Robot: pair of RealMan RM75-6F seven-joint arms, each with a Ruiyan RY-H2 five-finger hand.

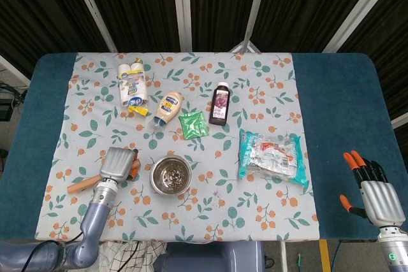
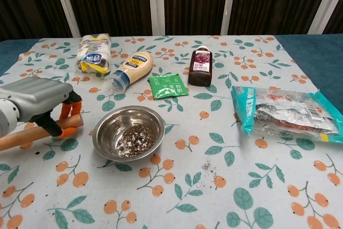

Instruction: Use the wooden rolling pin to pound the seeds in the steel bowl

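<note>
I have one wooden rolling pin (image 2: 32,134) at the left of the chest view, held in my left hand (image 2: 36,100), whose fingers (image 2: 63,131) are wrapped around it; its orange tips curl over and under the pin's right end. The pin is tilted, its right end higher in the frame than its left, and in the head view both its ends show beyond the hand (image 1: 115,164) at lower left.

One steel bowl (image 2: 128,132) sits just right of that hand, apart from it, low and left of centre. A scatter of seeds (image 2: 132,139) lies in its bottom; I cannot count them.

My right hand (image 1: 375,190) hovers at the lower right corner of the head view over the bare blue tabletop (image 1: 344,100), holding nothing, fingers straight and slightly spread.

On the flowered cloth (image 2: 203,186) I count five other things: one bundle of white rolls (image 2: 94,53) at upper left, one squeeze bottle (image 2: 130,69) lying on its side beside it, one green sachet (image 2: 168,86) near the centre, one dark bottle (image 2: 201,66) lying just right of that, and one clear snack bag (image 2: 289,113) at the right edge.
</note>
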